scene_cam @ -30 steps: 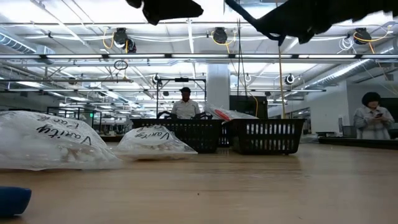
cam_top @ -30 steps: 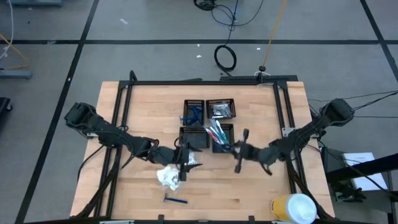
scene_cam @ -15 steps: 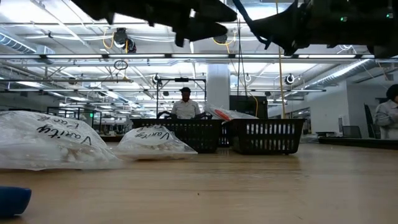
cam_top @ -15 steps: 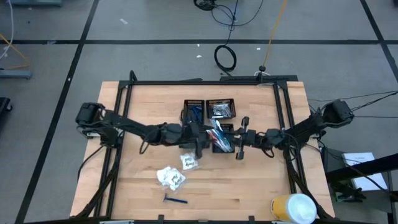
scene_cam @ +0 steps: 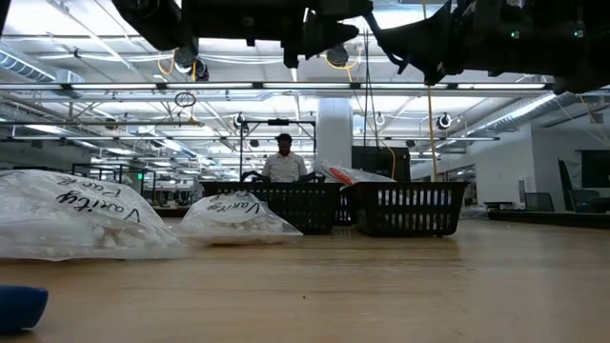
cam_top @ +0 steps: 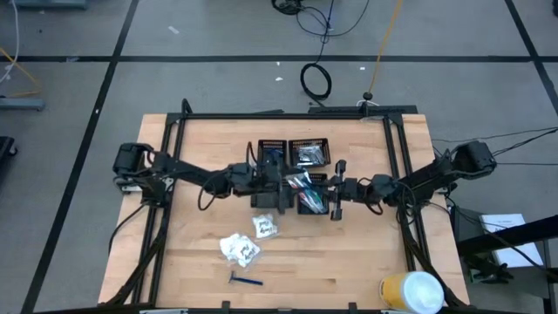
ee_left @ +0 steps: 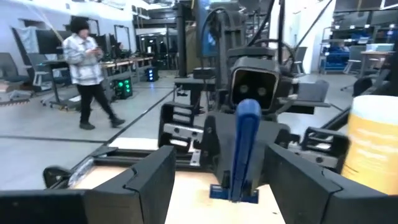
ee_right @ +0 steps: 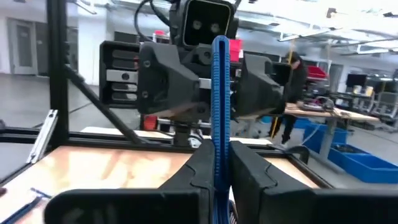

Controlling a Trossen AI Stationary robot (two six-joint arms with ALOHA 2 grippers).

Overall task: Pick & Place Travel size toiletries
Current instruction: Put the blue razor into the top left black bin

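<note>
High view shows both arms meeting over the four black mesh trays (cam_top: 294, 174) mid-worktop. The right hand (ee_right: 217, 163) is pressed together, pinching a slim blue ribbed razor (ee_right: 219, 99) upright, while the left hand (ee_left: 214, 177) stands spread around that razor. Some toiletries already fill the trays; two white crinkly packets (cam_top: 247, 242) and another blue razor (cam_top: 245, 280) lie on the near worktop, unsorted.
</note>
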